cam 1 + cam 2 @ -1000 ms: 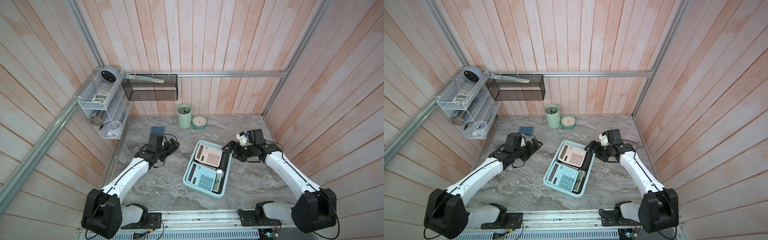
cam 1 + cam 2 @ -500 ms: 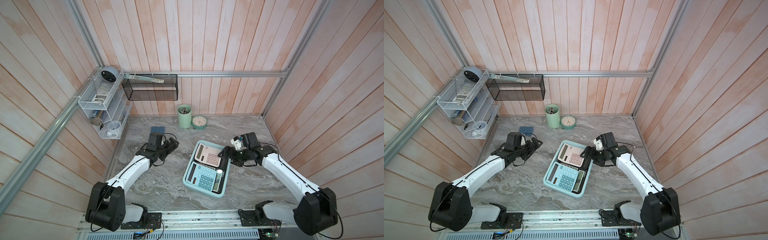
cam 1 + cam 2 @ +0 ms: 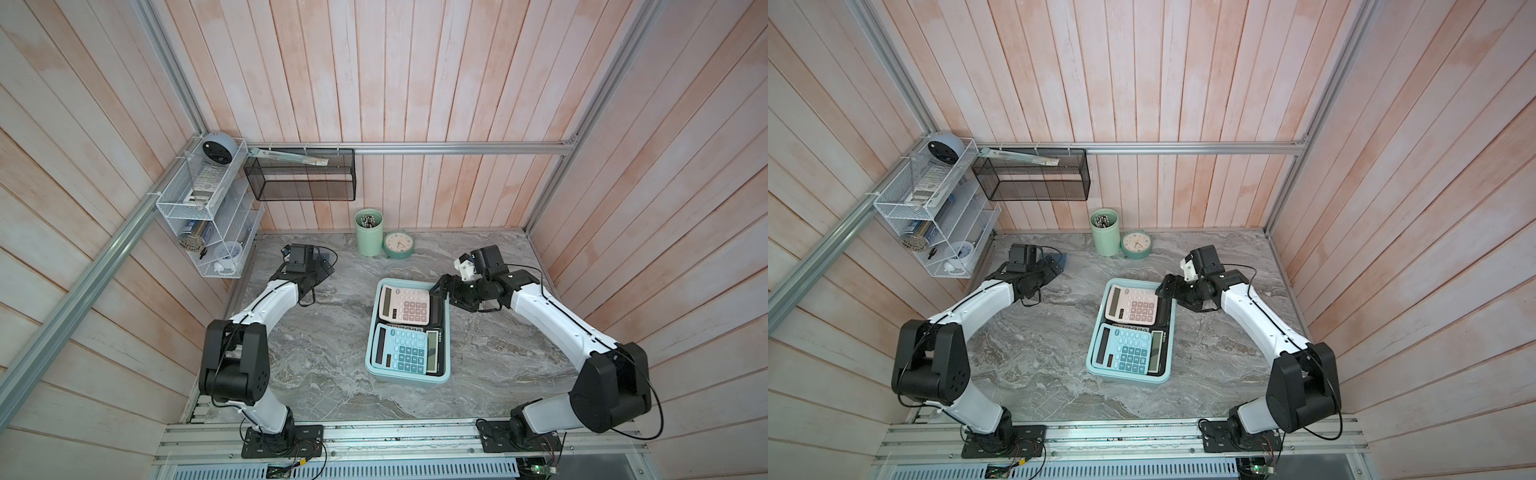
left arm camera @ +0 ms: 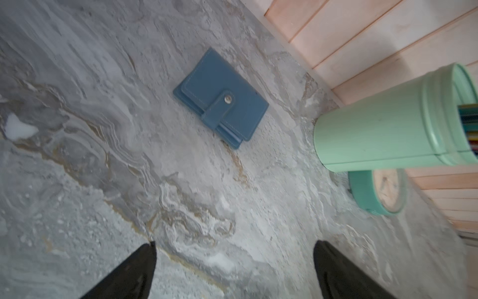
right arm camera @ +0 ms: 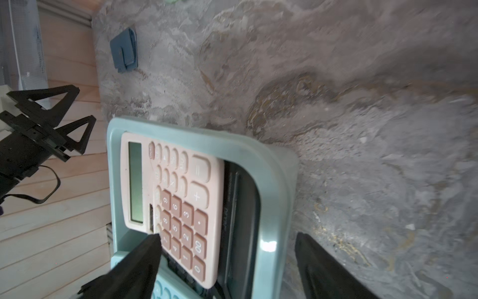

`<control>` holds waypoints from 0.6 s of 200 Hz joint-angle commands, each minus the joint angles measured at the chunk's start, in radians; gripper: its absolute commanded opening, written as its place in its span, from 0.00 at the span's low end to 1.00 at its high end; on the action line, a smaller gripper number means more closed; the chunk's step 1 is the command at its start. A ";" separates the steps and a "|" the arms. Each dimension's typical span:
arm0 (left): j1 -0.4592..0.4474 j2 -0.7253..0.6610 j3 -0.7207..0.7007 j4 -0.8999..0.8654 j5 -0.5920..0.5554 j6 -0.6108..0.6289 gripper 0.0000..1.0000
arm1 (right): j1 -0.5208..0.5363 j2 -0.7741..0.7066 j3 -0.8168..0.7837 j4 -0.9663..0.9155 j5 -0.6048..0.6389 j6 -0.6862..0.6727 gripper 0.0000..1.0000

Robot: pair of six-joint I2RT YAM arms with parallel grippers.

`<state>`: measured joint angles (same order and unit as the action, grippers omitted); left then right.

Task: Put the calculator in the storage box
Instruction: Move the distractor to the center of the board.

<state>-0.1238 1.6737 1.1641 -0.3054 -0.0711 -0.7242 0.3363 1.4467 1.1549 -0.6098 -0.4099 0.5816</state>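
Judging the pink calculator (image 3: 405, 306), at twelve o'clock in the storage box (image 3: 407, 378), light, rigid, slick: I'd pinch its long edges. My left jaws and right jaws gape empty.

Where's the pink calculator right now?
In a top view the pink calculator lies in the far half of the storage box, behind the blue calculator, beside the right gripper.

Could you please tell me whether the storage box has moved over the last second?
Yes. The storage box has turned: its far end has swung toward the robot's left, judged against the mint clock, which stayed put.
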 commanded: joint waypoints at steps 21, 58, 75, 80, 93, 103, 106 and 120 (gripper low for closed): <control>0.001 0.260 0.363 -0.123 -0.200 0.176 0.99 | -0.041 -0.067 -0.012 0.002 0.107 -0.115 0.87; 0.010 0.520 0.721 -0.272 -0.258 0.285 0.82 | -0.051 -0.040 -0.018 0.041 0.046 -0.159 0.88; 0.017 0.626 0.857 -0.331 -0.261 0.319 0.61 | -0.051 -0.028 -0.024 0.052 -0.007 -0.156 0.87; 0.021 0.653 0.893 -0.344 -0.261 0.322 0.56 | -0.051 -0.028 -0.030 0.061 -0.022 -0.152 0.87; 0.032 0.715 0.969 -0.370 -0.227 0.320 0.51 | -0.051 -0.033 -0.048 0.080 -0.048 -0.146 0.86; 0.045 0.756 1.015 -0.388 -0.193 0.306 0.51 | -0.051 -0.038 -0.059 0.081 -0.066 -0.150 0.86; 0.049 0.766 1.029 -0.395 -0.184 0.302 0.51 | -0.051 -0.040 -0.062 0.079 -0.070 -0.152 0.86; 0.063 0.806 1.074 -0.422 -0.147 0.286 0.51 | -0.051 -0.054 -0.077 0.071 -0.075 -0.160 0.86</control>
<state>-0.0925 2.4172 2.1593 -0.6235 -0.2729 -0.4404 0.2890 1.4044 1.1080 -0.5480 -0.4301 0.4446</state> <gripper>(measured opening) 0.506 0.860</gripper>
